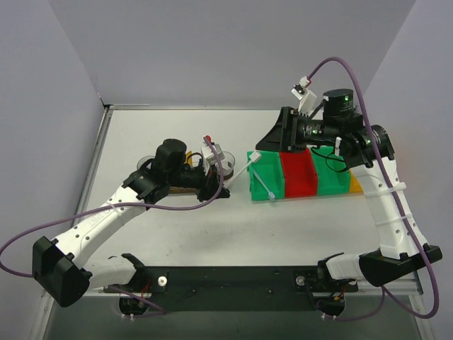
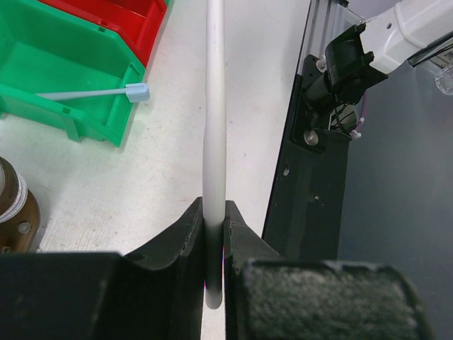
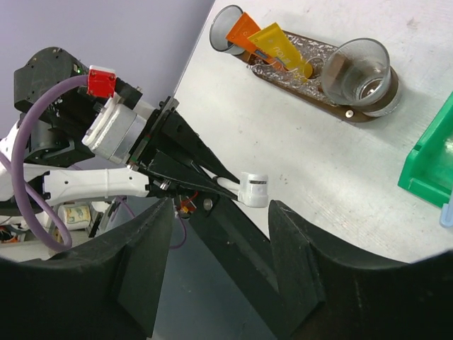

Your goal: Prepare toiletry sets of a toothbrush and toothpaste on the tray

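Note:
My left gripper [image 1: 216, 185] [image 2: 214, 209] is shut on the handle of a white toothbrush [image 2: 214, 134], held in the air to the right of the tray. The brush slants up toward the green bin [image 1: 241, 168], and its white head [image 3: 253, 189] shows in the right wrist view. The dark brown tray [image 3: 311, 99] [image 1: 180, 188] holds two clear cups [image 3: 357, 71] [image 3: 230, 25]. An orange toothpaste tube [image 3: 243, 30] stands between the cups, and a yellow-orange tube [image 3: 283, 49] leans beside it. My right gripper [image 1: 265, 145] [image 3: 223, 241] is open and empty above the green bin's left end.
A row of plastic bins stands right of the tray: green [image 1: 263, 190] [image 2: 64, 64], red [image 1: 297, 173] [image 2: 120, 21], green [image 1: 333, 177], yellow [image 1: 354, 185]. A second toothbrush with a pale blue head [image 1: 263, 184] [image 2: 92, 93] lies across the first green bin.

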### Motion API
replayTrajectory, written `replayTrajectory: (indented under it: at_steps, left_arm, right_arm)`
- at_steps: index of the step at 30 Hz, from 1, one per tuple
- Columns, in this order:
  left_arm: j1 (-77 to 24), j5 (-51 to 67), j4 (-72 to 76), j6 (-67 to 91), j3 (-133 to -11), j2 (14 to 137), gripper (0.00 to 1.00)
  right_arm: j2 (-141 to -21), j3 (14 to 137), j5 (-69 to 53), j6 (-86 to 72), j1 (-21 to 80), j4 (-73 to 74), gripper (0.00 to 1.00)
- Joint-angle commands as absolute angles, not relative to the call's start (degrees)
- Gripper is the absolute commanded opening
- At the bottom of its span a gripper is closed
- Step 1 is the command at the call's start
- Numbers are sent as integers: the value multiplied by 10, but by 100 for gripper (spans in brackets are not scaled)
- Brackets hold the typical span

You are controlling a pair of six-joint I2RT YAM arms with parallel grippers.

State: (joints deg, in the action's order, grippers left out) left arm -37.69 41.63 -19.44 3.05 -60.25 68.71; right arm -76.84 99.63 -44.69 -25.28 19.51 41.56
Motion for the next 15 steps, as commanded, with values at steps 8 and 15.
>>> replayTrajectory:
  at_steps: [8, 15]
  left_arm:
    - [-371, 439, -161, 40, -608, 677, 0]
    - [-369, 436, -160, 40, -607, 676, 0]
  right_arm:
    - [-791, 969, -415, -251, 236, 395, 49]
    - [-795, 962, -413, -256, 243, 395, 39]
